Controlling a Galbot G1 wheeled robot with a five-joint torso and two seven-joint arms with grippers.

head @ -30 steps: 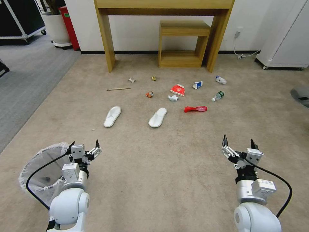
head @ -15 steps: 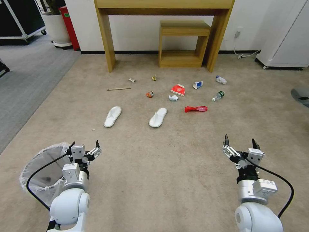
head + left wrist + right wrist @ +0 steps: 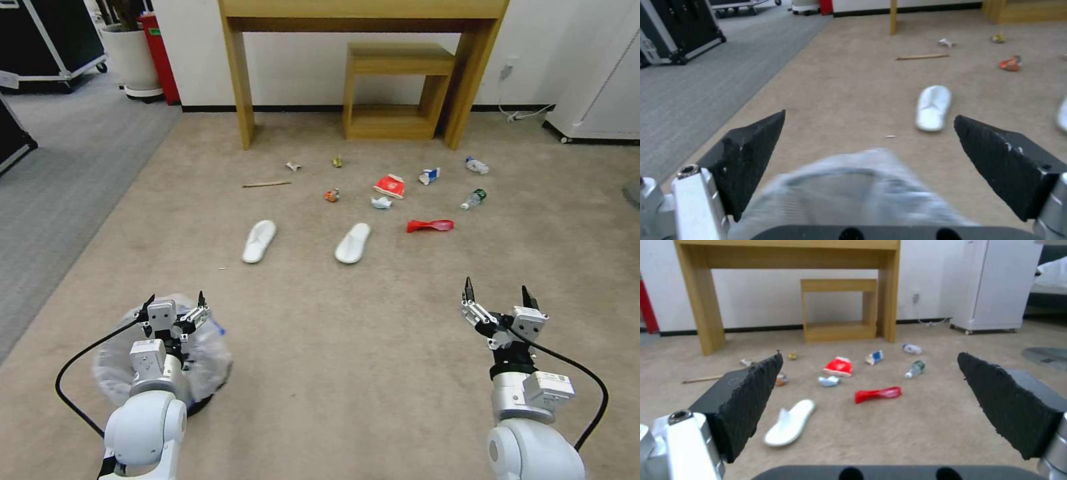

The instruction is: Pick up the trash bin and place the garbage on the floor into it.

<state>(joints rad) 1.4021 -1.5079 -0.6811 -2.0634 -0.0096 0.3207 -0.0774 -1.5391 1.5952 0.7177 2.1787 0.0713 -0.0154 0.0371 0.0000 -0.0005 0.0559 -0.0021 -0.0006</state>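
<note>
The trash bin (image 3: 212, 363), a small round bin with a translucent white bag liner, stands on the carpet directly under my left gripper (image 3: 172, 300), which hovers open above its rim (image 3: 853, 186). My right gripper (image 3: 497, 293) is open over bare carpet. The garbage lies ahead: two white slippers (image 3: 259, 241) (image 3: 353, 242), a wooden stick (image 3: 266, 184), a red-white carton (image 3: 389, 186), a red bottle (image 3: 430, 226), a clear green-label bottle (image 3: 473, 199), blue-white wrappers (image 3: 429, 176) and small scraps (image 3: 331, 195). In the right wrist view, the carton (image 3: 838, 367) and red bottle (image 3: 878, 394) sit between the open fingers.
A wooden desk (image 3: 243, 73) and a low wooden stool (image 3: 399, 90) stand against the far wall. A white cabinet (image 3: 600, 87) is at the right. A white planter (image 3: 137, 63), a red object (image 3: 162, 57) and a black case (image 3: 40, 40) stand on grey carpet at the left.
The whole head view has shifted right, so the camera turned left. The trash bin, earlier left of my left gripper, now sits under it. Both arms hold their pose.
</note>
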